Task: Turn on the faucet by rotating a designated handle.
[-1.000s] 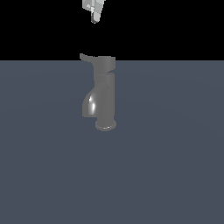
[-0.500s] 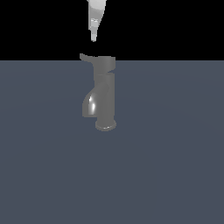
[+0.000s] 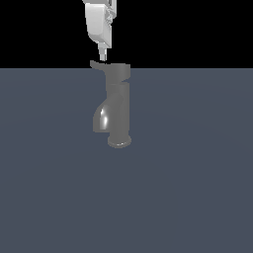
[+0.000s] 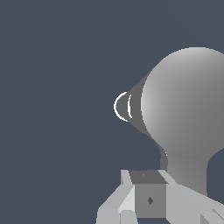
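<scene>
In the exterior view, the scene reads from left to right as follows. The handle (image 3: 101,65), a thin flat grey lever, projects from the cap of the faucet (image 3: 118,106) toward the exterior view's left, with its tip turned slightly upward. Directly above that tip hangs the claw (image 3: 103,55), a white assembly that descends from the top edge of the picture. Its narrow lower end sits just above the handle tip; whether the two touch cannot be told. The fingers appear as one slim grey point from this angle, and the wrist view shows them only in part, so it cannot be told whether the claw is released or clenched.

Below the handle, the short curved spout (image 3: 102,118) bulges toward the exterior view's left and carries a bright highlight. To its right stands the upright cylindrical body of the faucet, ending in a round base flange (image 3: 119,142) that rests on the dark blue-grey desk (image 3: 197,188). The faucet stands near the middle of the desk surface, slightly toward the exterior view's left.

In the wrist view, the rounded faucet cap (image 4: 183,105) fills one side, with the shiny spout rim (image 4: 122,106) beside it and pale claw parts (image 4: 144,199) in the foreground.
</scene>
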`<state>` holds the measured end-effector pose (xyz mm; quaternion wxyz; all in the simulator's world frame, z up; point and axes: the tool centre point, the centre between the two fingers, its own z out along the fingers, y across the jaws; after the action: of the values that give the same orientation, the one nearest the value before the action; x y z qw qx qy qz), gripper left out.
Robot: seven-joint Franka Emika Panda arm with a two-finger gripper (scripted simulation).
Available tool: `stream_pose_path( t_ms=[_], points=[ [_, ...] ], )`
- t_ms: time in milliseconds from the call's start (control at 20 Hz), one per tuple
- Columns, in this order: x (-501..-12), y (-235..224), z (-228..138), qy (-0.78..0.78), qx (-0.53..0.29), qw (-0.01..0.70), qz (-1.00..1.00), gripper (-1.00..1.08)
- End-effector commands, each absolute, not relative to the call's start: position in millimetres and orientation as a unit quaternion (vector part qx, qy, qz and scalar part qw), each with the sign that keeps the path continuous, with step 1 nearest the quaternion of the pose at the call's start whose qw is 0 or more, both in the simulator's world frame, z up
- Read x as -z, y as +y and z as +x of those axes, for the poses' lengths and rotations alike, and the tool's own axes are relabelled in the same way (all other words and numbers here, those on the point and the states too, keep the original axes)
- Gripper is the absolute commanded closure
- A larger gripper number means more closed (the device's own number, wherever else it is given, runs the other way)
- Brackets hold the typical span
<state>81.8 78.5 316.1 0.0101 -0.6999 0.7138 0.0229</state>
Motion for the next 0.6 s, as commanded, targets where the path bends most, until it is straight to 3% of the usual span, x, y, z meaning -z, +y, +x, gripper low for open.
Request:
stream_pose_path(
  t_ms=[0,550],
  points=[
    [-310,82,89,0.728,-0.015,0.006,-0.685,1.08],
    [-297,89,100,0.752,0.000,0.000,-0.659,1.08]
  ],
)
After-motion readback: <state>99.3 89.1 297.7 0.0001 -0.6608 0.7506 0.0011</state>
